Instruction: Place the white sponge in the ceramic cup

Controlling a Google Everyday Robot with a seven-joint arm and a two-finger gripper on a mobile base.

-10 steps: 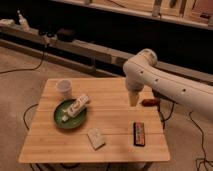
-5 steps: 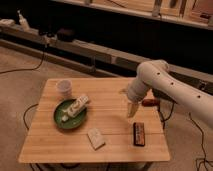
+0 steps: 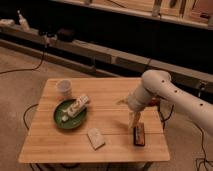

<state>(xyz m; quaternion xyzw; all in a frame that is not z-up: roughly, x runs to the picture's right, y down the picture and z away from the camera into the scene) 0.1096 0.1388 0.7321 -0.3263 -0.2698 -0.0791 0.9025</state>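
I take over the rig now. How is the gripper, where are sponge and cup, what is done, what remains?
The gripper hangs over the right side of the table, beside the dark bar, apart from the white sponge, which lies flat near the front edge.
The ceramic cup stands back left, behind the green dish.
Done: nothing.
Left: grasp the sponge, put it in the cup.

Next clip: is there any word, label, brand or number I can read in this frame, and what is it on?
No text can be read anywhere.
White patterned object in the green dish: has markings, but they cannot be read.
Dark bar, just below the pincer: no legible label.
White sponge and ceramic cup: no print visible.
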